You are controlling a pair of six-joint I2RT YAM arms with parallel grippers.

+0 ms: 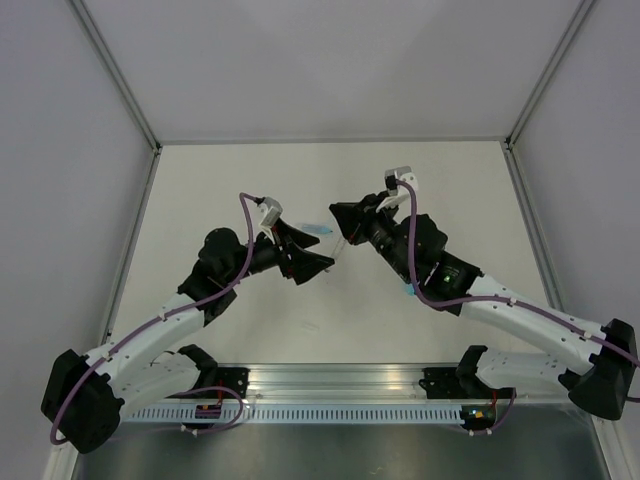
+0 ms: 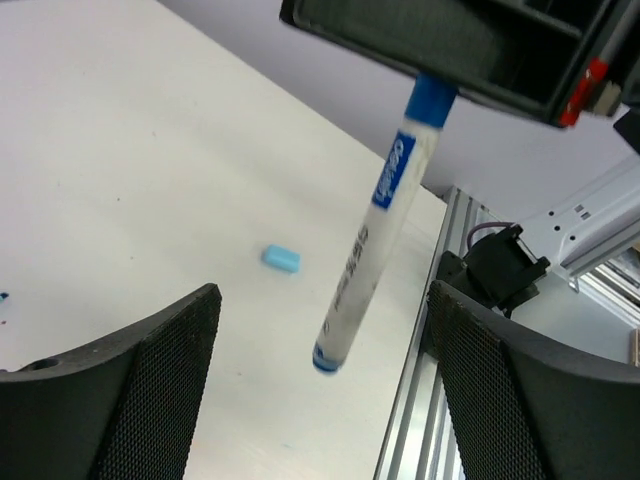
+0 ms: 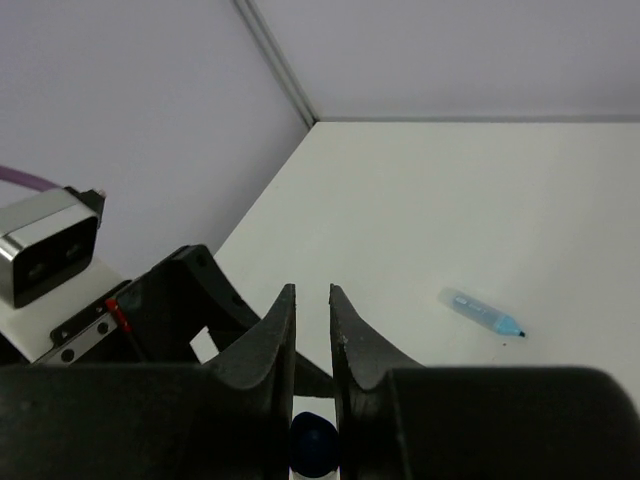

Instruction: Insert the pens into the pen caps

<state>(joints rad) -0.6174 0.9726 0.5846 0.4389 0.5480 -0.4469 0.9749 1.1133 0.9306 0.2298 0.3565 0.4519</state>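
Fingers (image 2: 165,390) of the left gripper (image 1: 303,252) stand spread wide apart, and nothing is between their mesh pads except air; the lower end of the pen (image 2: 375,230) hangs in the gap between them and touches neither of them; this pen has a white barrel with blue print and a blue part at each end, and it is tilted, with its upper end higher and to the right in the left wrist view; the right gripper (image 3: 312,290) pinches this upper blue end, with its two fingers (image 3: 275,330) pressed close on it, so only a narrow slit stays between the tips; in the top view both grippers meet above the middle of the white table (image 1: 250,330), facing each other; a small light blue cap (image 2: 281,259) lies flat on the table, beside the hanging pen and well apart from the grippers; a pale translucent piece (image 3: 482,311), short and with a darker pointed end, lies alone on the table farther from the arms; if it is a cap or a pen part, one cannot tell.
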